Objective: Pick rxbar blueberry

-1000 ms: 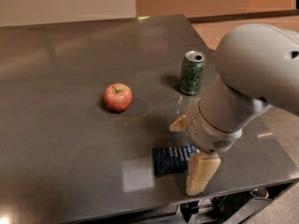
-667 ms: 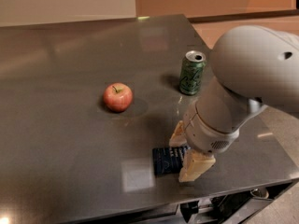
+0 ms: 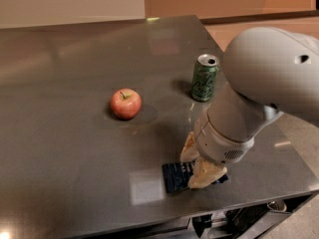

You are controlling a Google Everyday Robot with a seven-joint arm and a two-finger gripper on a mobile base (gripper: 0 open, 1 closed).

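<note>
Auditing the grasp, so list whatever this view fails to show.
- rxbar blueberry: right part hidden under the gripper, at the table's near edge, camera view.
- Wrapper text: too small to read.
- Arm: cut off by the right edge.
- Whether the gripper holds the bar: not settled yet, it is still closing.

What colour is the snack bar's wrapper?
Dark navy blue, best seen in the camera view; the gripper sits over one end of the snack bar.

We count one rxbar blueberry [image 3: 174, 176], one apple [image 3: 125, 103], one green soda can [image 3: 205, 77], one table [image 3: 70, 59] and one gripper [image 3: 195, 166], down at the bar, five o'clock from the apple.
</note>
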